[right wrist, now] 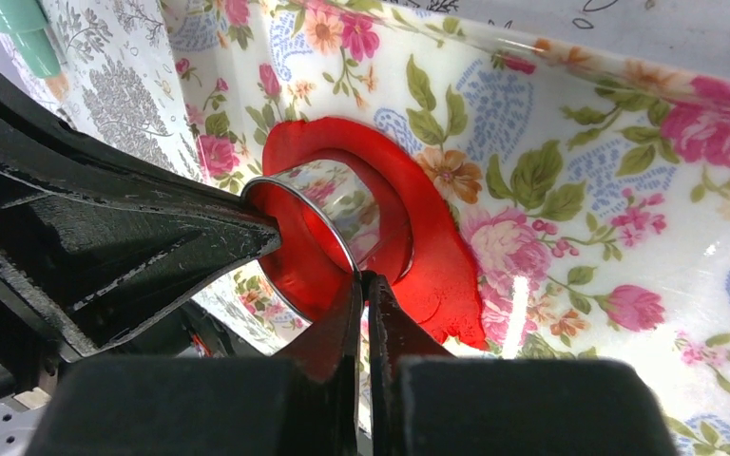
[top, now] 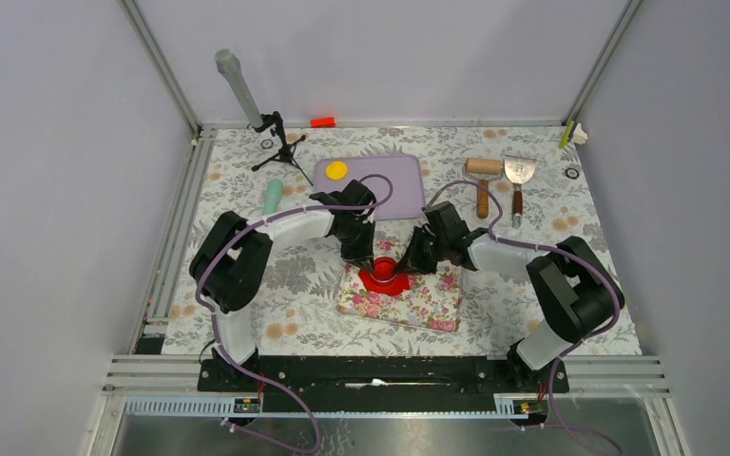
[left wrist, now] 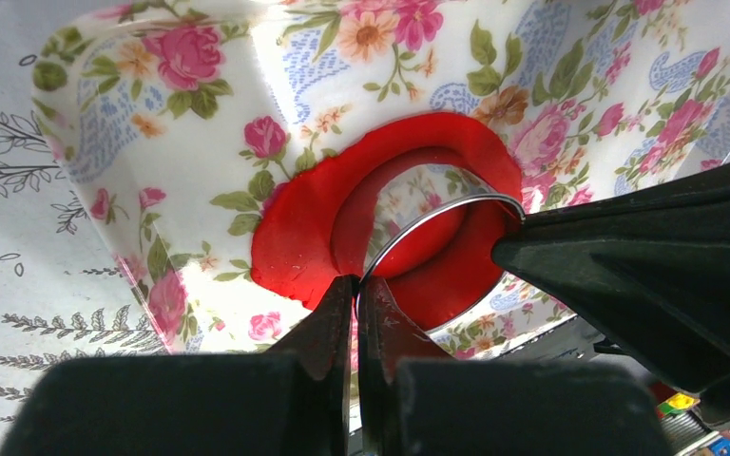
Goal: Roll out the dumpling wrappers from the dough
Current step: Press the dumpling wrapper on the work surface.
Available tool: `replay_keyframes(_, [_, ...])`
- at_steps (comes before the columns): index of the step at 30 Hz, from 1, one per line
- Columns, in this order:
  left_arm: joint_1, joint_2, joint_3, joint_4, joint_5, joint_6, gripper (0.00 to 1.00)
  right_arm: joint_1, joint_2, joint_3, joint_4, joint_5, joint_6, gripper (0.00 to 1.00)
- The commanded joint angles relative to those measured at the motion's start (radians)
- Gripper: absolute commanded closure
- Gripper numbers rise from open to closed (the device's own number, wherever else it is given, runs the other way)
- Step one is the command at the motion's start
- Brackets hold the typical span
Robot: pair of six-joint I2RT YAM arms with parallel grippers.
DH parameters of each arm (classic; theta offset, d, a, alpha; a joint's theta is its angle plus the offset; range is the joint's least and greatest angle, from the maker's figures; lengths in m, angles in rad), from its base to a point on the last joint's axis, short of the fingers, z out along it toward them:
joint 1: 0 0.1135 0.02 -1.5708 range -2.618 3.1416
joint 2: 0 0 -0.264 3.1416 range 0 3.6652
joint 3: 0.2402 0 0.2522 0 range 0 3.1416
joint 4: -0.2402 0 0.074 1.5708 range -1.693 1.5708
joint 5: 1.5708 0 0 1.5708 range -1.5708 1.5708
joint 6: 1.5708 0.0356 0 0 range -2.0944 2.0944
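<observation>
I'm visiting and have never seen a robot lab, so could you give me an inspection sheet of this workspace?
Surface: leaf-print table, floral mat on it.
Job's things: red dough flattened on the mat, metal ring cutter standing on it; yellow wrapper on purple board.
Clutter: rolling pin, scraper, teal tool, red-orange block.
Grippers: left gripper and right gripper each shut on the cutter's rim.
Cables: purple cables along both arms.
Surroundings: grey walls; grey cylinder on small tripod.
</observation>
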Motion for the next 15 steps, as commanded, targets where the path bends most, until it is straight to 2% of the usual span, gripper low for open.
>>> replay_keyframes(1, [-0.054, 0.211, -0.034, -0.001, -0.106, 0.075, 1.00, 0.065, 0.068, -0.105, -0.241, 0.191, -0.015, 1.00])
replay_keyframes(8, [-0.094, 0.213, -0.010, 0.006, -0.046, 0.066, 1.00, 0.068, 0.041, -0.122, -0.221, 0.207, 0.020, 1.00])
replay_keyframes(15, [-0.126, 0.142, -0.121, 0.017, -0.037, 0.038, 1.00, 0.066, 0.056, -0.093, -0.225, 0.261, 0.019, 1.00])
